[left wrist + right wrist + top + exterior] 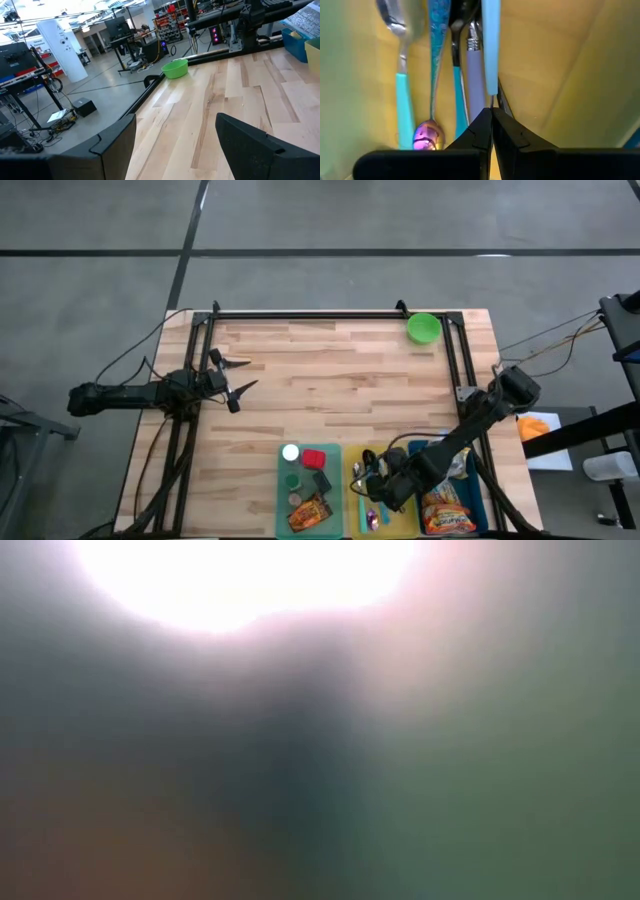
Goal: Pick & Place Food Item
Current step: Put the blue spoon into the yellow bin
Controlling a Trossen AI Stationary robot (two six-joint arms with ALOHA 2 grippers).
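Right gripper (pixel 491 125) jaws shut on the thin neck of a light-blue-handled utensil, over cutlery (pixel 432 65) in yellow bin (pixel 357 462). Left gripper (pixel 237 377) spread, empty, at table's (pixel 350 370) left edge.

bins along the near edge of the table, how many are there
3: a green plastic bin with small food items, a yellow plastic bin of cutlery beside it, and a blue plastic bin holding snack bags, partly hidden by the right arm.

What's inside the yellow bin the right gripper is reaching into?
Cutlery: spoons with teal handles and a lilac handle in the yellow bin. The shut right gripper hides whatever lies beneath it.
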